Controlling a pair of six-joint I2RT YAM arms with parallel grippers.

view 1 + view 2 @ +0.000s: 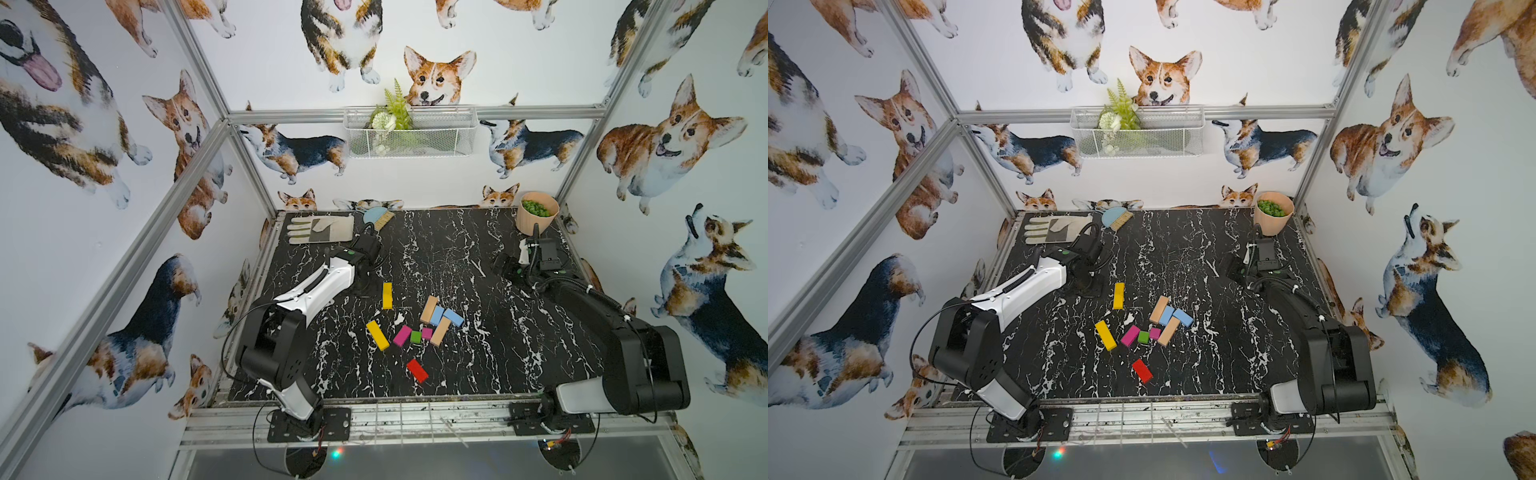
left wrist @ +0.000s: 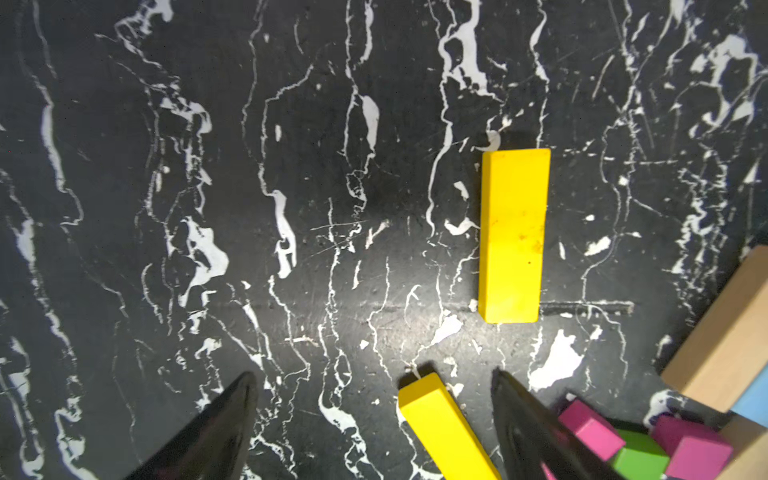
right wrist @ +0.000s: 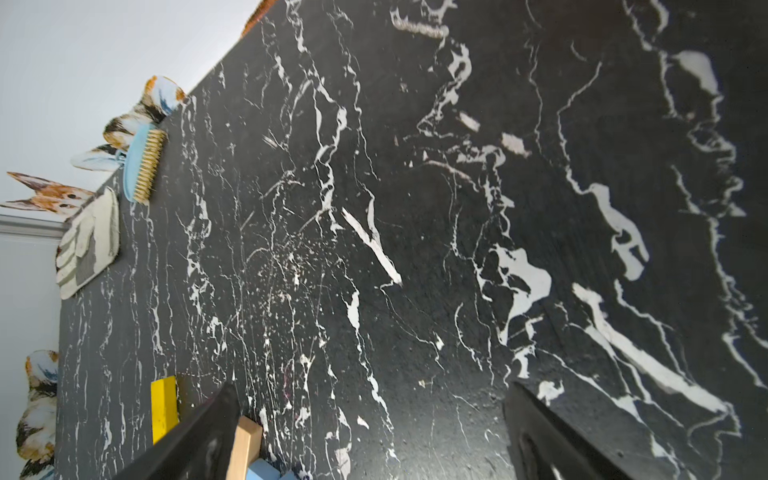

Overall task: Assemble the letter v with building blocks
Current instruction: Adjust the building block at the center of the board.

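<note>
The building blocks lie loose on the black marble table [image 1: 498,353]. One yellow bar [image 1: 387,295] [image 2: 513,235] points front to back, and a second yellow bar [image 1: 377,334] [image 2: 444,428] lies slanted in front of it. To their right sit a magenta bar [image 1: 402,336], a green stub [image 1: 416,336], a magenta stub [image 1: 427,333], two tan bars [image 1: 429,309], two light blue blocks [image 1: 453,317] and a red block [image 1: 417,370]. My left gripper [image 2: 372,374] [image 1: 363,286] is open over the slanted yellow bar's far end, without touching it. My right gripper [image 3: 372,386] [image 1: 505,266] is open and holds nothing.
A work glove [image 1: 322,228] and a light blue brush [image 1: 374,218] lie at the back left. A peach pot of green bits [image 1: 537,217] stands at the back right. A wire basket with a plant [image 1: 411,131] hangs on the back wall.
</note>
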